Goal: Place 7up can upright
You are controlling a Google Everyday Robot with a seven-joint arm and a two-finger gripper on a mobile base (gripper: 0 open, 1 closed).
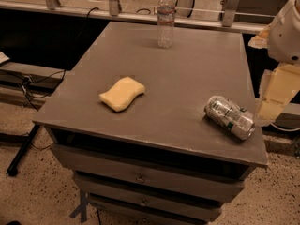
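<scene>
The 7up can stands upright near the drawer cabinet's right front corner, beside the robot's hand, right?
No. The camera view shows the 7up can lying on its side, not upright. It is near the drawer cabinet's right front corner, with the hand beside it at the right edge.

arm point(286, 32): white rounded shell, small dark dot | pincer point(269, 104): pale cream, blocky, at right frame edge

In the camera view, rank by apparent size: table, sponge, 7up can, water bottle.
1. The table, by far largest.
2. The sponge and the 7up can, lying on its side: about alike, not ranked.
3. The water bottle looks smallest, but it stands farthest away, so unsure.
The gripper is at the right edge, beside the can.
</scene>
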